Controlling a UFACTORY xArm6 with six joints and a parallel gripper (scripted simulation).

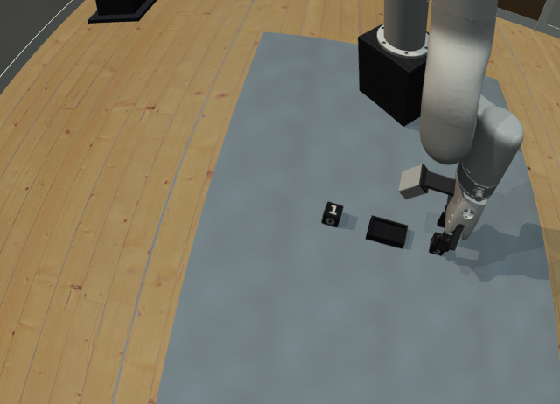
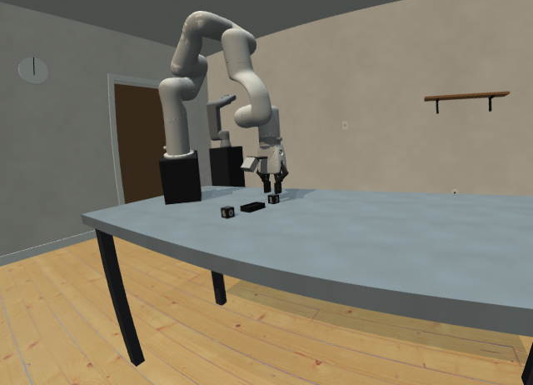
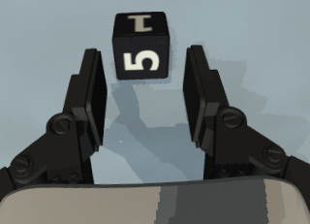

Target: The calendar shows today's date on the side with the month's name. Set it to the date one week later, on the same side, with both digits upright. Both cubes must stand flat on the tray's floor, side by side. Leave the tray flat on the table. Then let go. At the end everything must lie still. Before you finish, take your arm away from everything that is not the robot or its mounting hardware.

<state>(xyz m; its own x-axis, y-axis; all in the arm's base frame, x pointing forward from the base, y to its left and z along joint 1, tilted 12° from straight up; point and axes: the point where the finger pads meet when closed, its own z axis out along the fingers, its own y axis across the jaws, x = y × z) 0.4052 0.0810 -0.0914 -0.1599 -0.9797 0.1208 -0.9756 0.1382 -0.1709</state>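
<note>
Gripper (image 1: 447,232) (image 2: 272,187) (image 3: 143,67): fingers spread partway, nothing between them. They point down over the right part of the table (image 1: 289,300) (image 2: 344,234), tips above its top.

Right cube (image 1: 434,240) (image 2: 273,198) (image 3: 141,49): on the table, right of the tray, just beside my fingertips in the top view and partly covered by a finger there. My wrist view has it ahead of the opening, 5 on its upper face, turned sideways, 1 on the adjoining side. Exterior view reads 1 and 3 on two sides.

Tray (image 1: 384,242) (image 2: 252,207): black, shallow, flat on the table, open side up, between the two cubes. Both cubes are outside it, apart from its walls.

Left cube (image 1: 332,214) (image 2: 227,212): on the table, left of the tray, 1 on top and 0 on the near side, both upright in the top view. Exterior view gives 6 and 0 on its sides. Well apart from my fingers.

My arm (image 1: 451,83) (image 2: 254,94) arches from the black pedestal (image 1: 384,81) (image 2: 181,187) at the far side of the table, bending down to the gripper. Pale box (image 1: 410,183) (image 2: 249,163) sticks out left of my wrist on a dark bracket. Behind, exterior view: brown shelf (image 2: 466,96) on the right wall, round clock (image 2: 32,70) on the left one.
</note>
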